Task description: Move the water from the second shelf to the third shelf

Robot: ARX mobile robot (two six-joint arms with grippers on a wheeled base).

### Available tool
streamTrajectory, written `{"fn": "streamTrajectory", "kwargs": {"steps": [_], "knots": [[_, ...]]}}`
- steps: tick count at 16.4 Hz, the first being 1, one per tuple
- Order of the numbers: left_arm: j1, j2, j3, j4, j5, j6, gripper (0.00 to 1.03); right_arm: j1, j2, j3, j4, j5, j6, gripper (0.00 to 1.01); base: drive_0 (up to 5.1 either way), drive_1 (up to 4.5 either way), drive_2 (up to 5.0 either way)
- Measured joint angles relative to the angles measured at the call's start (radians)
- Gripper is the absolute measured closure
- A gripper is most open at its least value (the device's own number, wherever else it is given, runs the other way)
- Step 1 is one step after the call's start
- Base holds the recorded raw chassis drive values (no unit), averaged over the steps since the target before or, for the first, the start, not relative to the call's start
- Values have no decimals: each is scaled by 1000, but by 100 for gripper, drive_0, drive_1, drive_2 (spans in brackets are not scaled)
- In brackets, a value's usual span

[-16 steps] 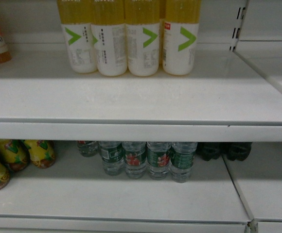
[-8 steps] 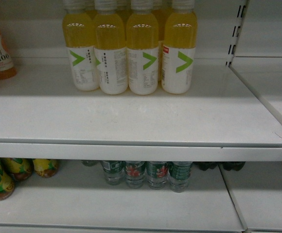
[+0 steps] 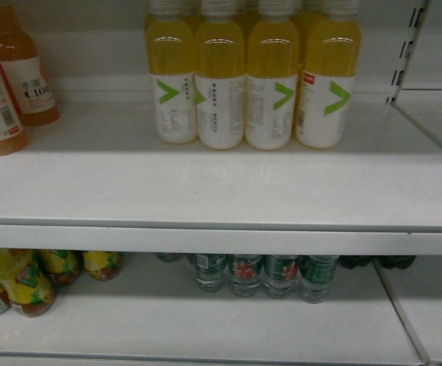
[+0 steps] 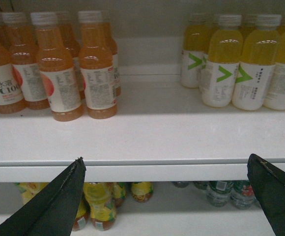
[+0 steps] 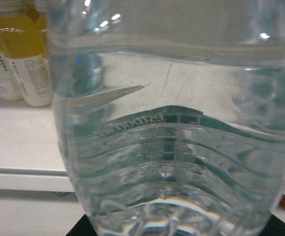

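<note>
Two white shelves (image 3: pixel 221 191), upper one bearing yellow juice bottles (image 3: pixel 251 84) mid-back, right gripper's state hidden behind water bottle (image 5: pixel 172 137) filling its view before that shelf, left gripper (image 4: pixel 167 196) spread wide, empty.

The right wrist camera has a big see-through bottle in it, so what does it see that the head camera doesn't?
Only the right wrist view shows the water bottle right up against the lens. Only the head view shows the orange bottles, the lower shelf's green-labelled water bottles and yellow-wrapped bottles. Both show the yellow juice bottles on the white shelf.
</note>
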Motion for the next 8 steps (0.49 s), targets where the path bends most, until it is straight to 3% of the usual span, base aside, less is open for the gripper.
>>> {"fn": "streamTrajectory", "kwargs": {"steps": [8], "knots": [[0, 0, 0, 0, 0, 0, 5, 0, 2, 0, 0, -4, -1, 61, -480, 259, 259]]}}
